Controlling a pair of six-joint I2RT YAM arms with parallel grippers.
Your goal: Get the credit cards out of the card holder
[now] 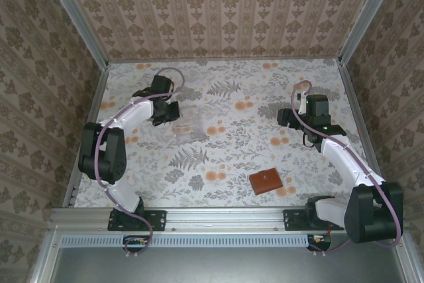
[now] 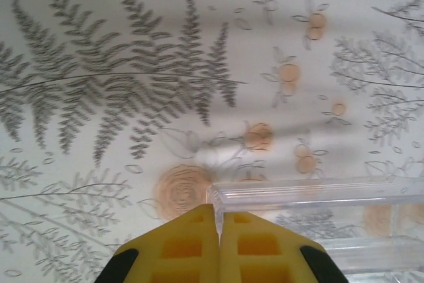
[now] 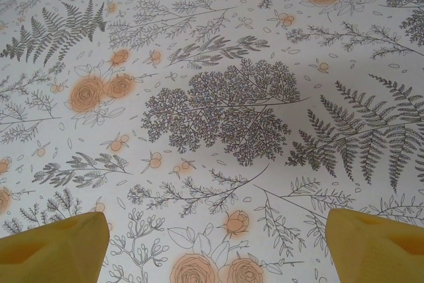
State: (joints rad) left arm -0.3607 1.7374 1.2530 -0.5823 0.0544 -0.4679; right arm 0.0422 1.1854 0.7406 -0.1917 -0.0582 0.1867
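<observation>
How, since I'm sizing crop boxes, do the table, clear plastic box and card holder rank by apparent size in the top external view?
1. table, far the largest.
2-3. card holder and clear plastic box: they look about alike, so I leave them unranked.

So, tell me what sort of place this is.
Most likely a robot test cell, not a home: a left arm and right arm bolted to a metal rail at the near edge, wallpapered panels boxing in a floral-print table, with a card holder and clear plastic box on it.
</observation>
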